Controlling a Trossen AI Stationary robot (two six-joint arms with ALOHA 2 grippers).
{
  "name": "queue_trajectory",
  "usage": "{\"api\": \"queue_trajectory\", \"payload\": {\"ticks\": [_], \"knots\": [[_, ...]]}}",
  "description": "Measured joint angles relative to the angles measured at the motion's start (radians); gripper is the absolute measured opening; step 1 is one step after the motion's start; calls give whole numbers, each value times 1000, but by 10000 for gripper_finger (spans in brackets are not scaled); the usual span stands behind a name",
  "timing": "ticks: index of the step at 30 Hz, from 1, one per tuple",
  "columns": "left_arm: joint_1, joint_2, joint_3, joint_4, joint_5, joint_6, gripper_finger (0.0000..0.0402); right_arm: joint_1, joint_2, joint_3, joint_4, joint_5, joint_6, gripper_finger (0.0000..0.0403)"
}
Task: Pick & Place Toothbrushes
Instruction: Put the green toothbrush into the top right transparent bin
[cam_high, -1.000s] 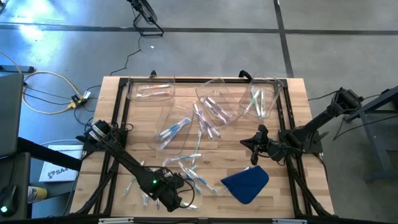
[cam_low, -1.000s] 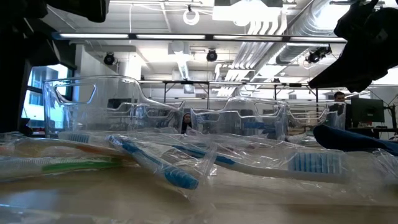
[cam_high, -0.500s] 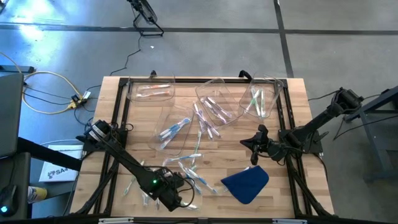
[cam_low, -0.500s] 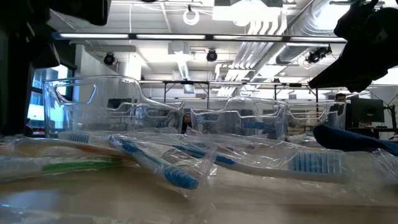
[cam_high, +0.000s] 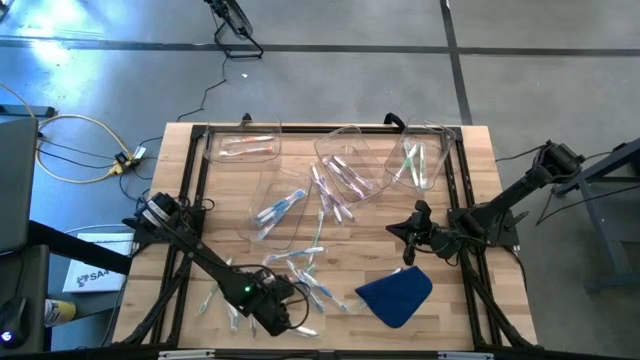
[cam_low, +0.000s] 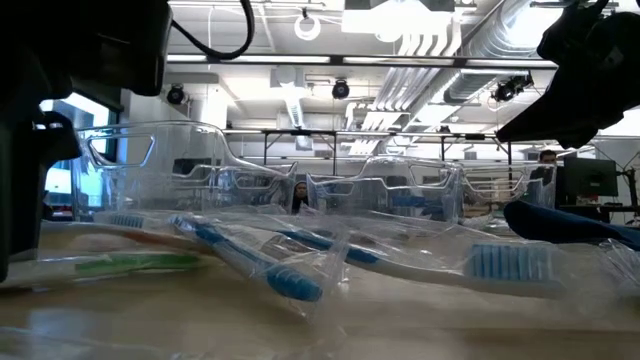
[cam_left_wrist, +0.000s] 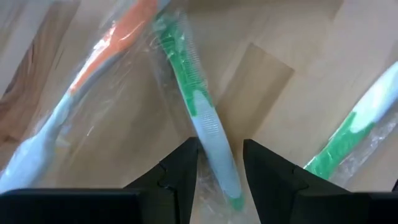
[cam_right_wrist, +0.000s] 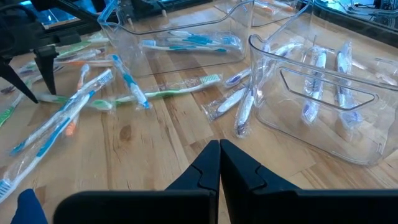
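I count four clear plastic bins (cam_high: 350, 165) on the wooden table (cam_high: 470, 180), each already holding a few wrapped toothbrushes, and one crumpled blue cloth (cam_high: 395, 293) near the front right. The loose toothbrushes (cam_high: 300, 270) lie in a scattered pile at the front centre, too overlapped for me to count exactly, all slim sticks in crinkly clear wrappers. My left gripper (cam_left_wrist: 219, 165) is down at the front left edge of that pile, its dark fingers (cam_left_wrist: 180, 171) parted with a green-and-white toothbrush (cam_left_wrist: 208, 124) lying between them; I cannot tell whether the pads touch it. An orange-accented brush (cam_left_wrist: 99, 56) lies just beside it. My right gripper (cam_right_wrist: 219, 163) hangs above the table's right side, beyond the blue cloth, fingers clenched together and holding nothing.
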Motion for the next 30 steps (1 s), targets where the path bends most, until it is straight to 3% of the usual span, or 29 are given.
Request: {"api": "queue_trajectory", "payload": {"ticks": [30], "knots": [[8,0,-17,-39,-16,-42,129,0,0,0,12,2,8,3]]}}
